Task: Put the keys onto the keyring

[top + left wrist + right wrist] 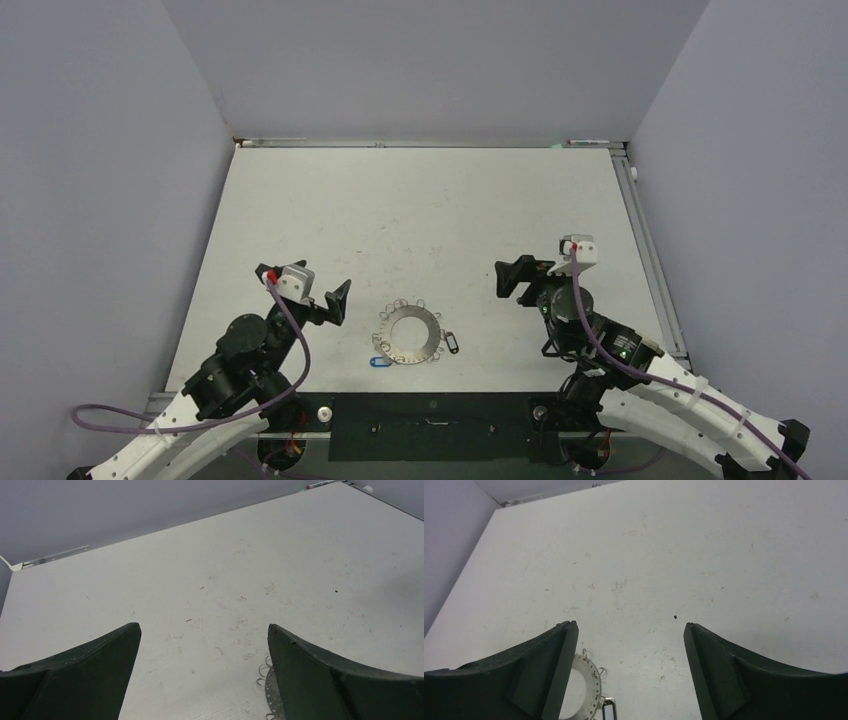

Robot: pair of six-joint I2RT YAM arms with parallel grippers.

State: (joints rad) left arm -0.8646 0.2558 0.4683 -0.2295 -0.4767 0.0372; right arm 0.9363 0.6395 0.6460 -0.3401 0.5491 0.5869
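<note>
The keyring (410, 336), a flat grey metal ring fringed with small wire loops, lies on the table between the two arms. A blue key (379, 361) lies at its lower left rim and a dark key (451, 343) at its right rim; whether they hang on the loops I cannot tell. My left gripper (341, 299) is open and empty, left of the ring; the ring's edge (270, 682) shows by its right finger. My right gripper (512, 279) is open and empty, to the ring's upper right; the ring (588, 680) and the dark key (609, 711) show at its lower left.
The white table (420, 220) is walled in by grey panels on three sides. A black strip (430, 425) runs along the near edge between the arm bases. Purple cables trail from both wrists.
</note>
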